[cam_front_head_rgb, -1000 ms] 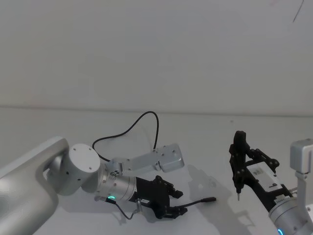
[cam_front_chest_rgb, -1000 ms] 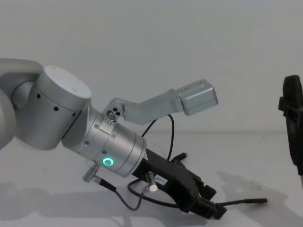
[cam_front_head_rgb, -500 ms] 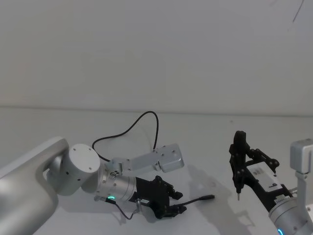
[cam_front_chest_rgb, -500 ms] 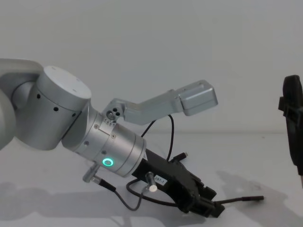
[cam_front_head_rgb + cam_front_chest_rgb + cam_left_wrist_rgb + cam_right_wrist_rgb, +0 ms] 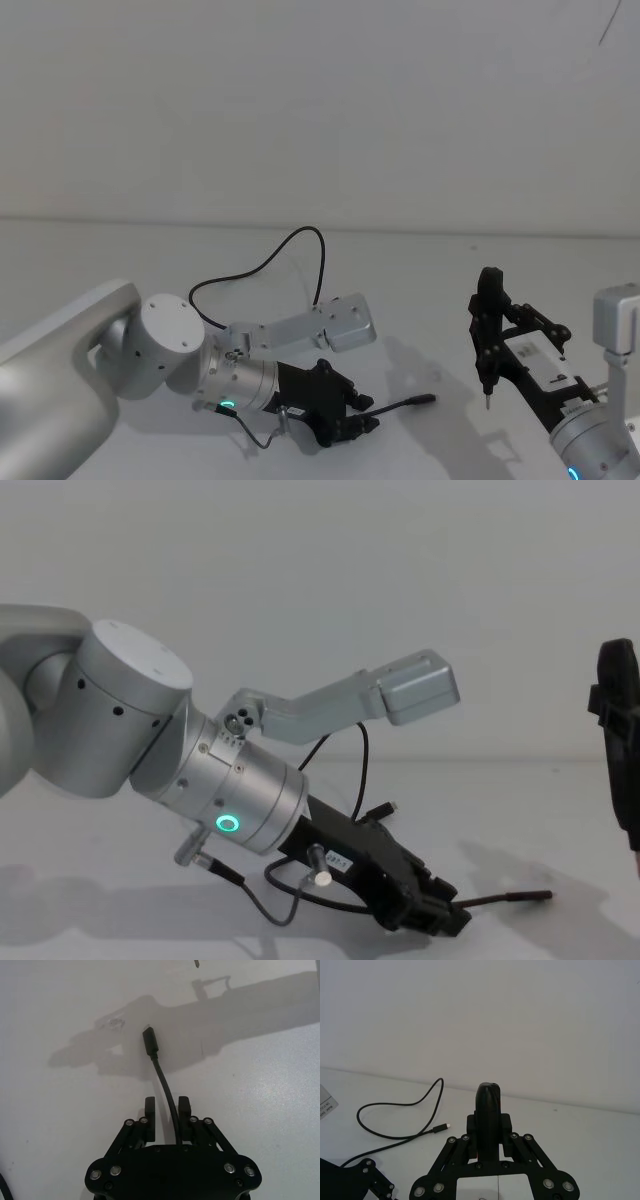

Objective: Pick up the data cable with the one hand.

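The left tool (image 5: pixel 166 1110) is down at the surface (image 5: pixel 430 280), tipped forward and low, in the lower middle of the head view. It is set narrow, one finger (image 5: pixel 149 1109) on each side of the data cable (image 5: pixel 161 1072). The cord lies against one finger, and a slit of bare surface shows between it and the other. From where I stand it looks bracketed rather than clamped. The low, slanted approach makes sense: a cord this thin gives nothing to grip from above, so the fingers have to straddle it right at the surface.

Just past the fingertips a short length of cord sticks out, ending in a slim plug (image 5: pixel 150 1041). In the chest view that end (image 5: pixel 535 893) sits a little clear of its own shadow. Taking the cord near its end leaves only a short tail to swing. Behind the tool, the silver wrist with its green ring (image 5: pixel 229 824) angles up toward the left edge.

The rest of the cable runs back behind the arm and loops loosely toward the upper middle of the surface. Its far plug (image 5: pixel 440 1129) lies flat there. That slack should let the near end rise without dragging, I think.

The right tool (image 5: pixel 486 385) hangs parked at the lower right, off the surface and well apart.
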